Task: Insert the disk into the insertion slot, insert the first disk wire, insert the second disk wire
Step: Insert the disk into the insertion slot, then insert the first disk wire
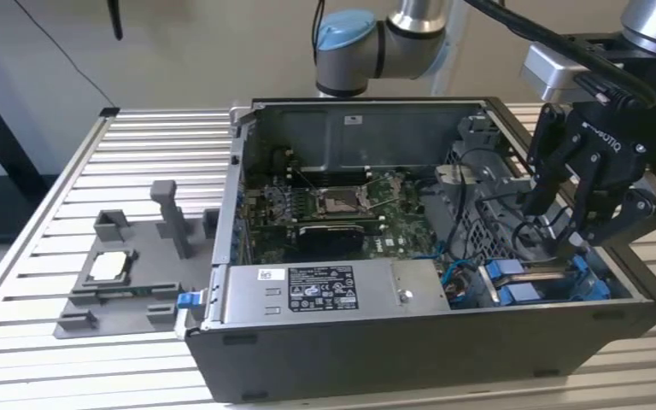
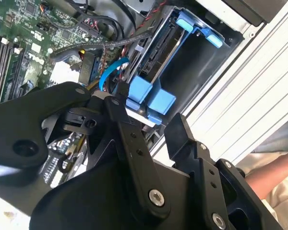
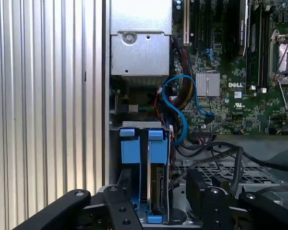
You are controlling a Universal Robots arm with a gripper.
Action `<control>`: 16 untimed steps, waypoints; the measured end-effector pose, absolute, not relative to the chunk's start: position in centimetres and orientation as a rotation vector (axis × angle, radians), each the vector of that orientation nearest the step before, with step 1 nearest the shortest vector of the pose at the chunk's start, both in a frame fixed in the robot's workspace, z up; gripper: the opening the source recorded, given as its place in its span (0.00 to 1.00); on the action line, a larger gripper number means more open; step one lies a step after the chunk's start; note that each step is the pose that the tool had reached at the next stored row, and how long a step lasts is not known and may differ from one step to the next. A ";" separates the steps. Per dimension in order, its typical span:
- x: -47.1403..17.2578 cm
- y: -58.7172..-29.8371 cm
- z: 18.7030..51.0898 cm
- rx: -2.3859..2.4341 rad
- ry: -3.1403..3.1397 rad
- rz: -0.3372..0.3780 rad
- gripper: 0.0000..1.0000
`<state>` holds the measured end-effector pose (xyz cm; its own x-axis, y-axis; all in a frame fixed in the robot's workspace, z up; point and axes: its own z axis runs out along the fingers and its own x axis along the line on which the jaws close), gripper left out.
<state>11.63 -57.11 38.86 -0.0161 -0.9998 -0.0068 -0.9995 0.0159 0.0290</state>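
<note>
The disk (image 3: pixel 158 190) stands on edge in its bright blue carrier (image 3: pixel 157 148) inside the drive bay (image 1: pixel 539 286) at the case's front corner, on the exterior view's right. A second blue carrier tab (image 3: pixel 129 149) sits beside it. In the second wrist view the disk (image 2: pixel 159 51) lies in the bay behind blue tabs (image 2: pixel 149 97). My gripper (image 1: pixel 565 229) hovers just above the bay, open, its fingers (image 3: pixel 119 211) straddling the carriers without holding anything. A blue wire (image 3: pixel 180 98) loops from the motherboard down toward the disk, next to black wires (image 3: pixel 221 155).
The open computer case (image 1: pixel 305 359) rests on a slatted metal table (image 1: pixel 157 154). A grey power-supply box (image 1: pixel 322 295) runs along the case's near wall. A grey fixture (image 1: pixel 117 273) sits at the exterior view's left. A person's arm (image 2: pixel 273 172) is beyond the table edge.
</note>
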 end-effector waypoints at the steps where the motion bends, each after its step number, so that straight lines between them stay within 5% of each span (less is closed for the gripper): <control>1: 11.6 -57.1 38.9 2.193 -2.228 -0.040 0.58; 16: 11.6 -57.1 39.5 2.201 -2.236 -0.058 0.58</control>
